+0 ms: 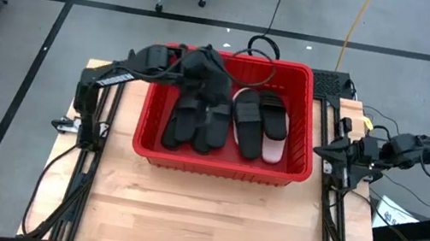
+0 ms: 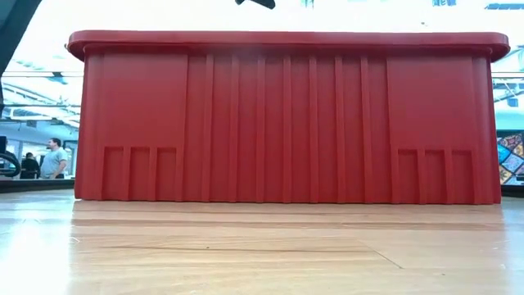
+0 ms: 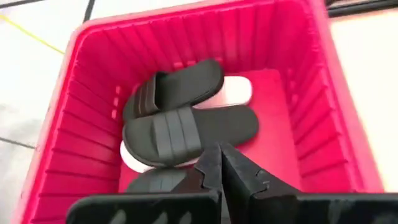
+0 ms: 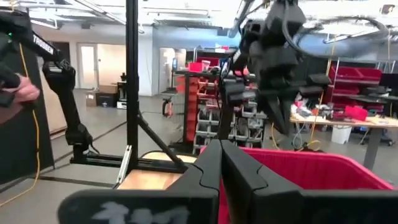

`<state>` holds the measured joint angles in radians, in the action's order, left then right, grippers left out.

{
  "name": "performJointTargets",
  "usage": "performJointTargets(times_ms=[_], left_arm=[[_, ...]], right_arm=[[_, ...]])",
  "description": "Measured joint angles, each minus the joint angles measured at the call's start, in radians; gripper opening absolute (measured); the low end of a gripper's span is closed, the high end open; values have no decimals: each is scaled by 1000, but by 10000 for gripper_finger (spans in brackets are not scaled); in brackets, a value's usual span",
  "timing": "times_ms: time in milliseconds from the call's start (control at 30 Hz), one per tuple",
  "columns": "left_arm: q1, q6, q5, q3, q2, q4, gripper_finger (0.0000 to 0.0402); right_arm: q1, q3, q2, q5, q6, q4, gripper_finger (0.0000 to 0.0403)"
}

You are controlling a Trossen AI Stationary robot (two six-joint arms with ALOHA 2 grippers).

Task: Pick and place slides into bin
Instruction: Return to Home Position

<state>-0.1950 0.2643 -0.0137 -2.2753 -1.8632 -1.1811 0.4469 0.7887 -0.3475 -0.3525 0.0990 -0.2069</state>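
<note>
The red bin [image 1: 293, 174] stands in the middle of the table and shows as a red wall in the low view [image 2: 286, 115]. Several black slides [image 1: 197, 122] lie side by side on its floor. Farther right, a black one [image 1: 247, 117] lies on a pale pink one [image 1: 272, 151]. My left gripper [image 1: 205, 76] hangs over the bin's far left part, shut and empty [image 3: 219, 155]. Below it are black slides [image 3: 186, 130] and pink ones [image 3: 237, 90]. My right gripper [image 1: 324, 151] waits at the bin's right side, shut and empty [image 4: 221, 152].
Bare wooden table [image 1: 207, 223] lies in front of the bin. Arm frames stand at both table sides [image 1: 87, 109]. Cables lie beyond the bin's far edge [image 1: 261, 46]. A person [image 2: 54, 157] stands far off in the room.
</note>
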Motion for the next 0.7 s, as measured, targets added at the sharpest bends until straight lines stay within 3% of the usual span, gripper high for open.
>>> performJointTargets(times_ms=[167, 300, 567, 700], left_arm=[[-2, 7, -12, 3, 64, -71, 2], [-4, -6, -11, 85, 139, -64, 3], [-7, -125, 39, 553, 465, 257, 2], [0, -188, 43, 776, 643, 433, 4]], right_arm=[[0, 0, 54, 19, -28, -88, 1], [0, 0, 84, 50, -48, -147, 1], [0, 0, 111, 177, -49, -205, 0], [0, 0, 116, 173, -31, -226, 0]])
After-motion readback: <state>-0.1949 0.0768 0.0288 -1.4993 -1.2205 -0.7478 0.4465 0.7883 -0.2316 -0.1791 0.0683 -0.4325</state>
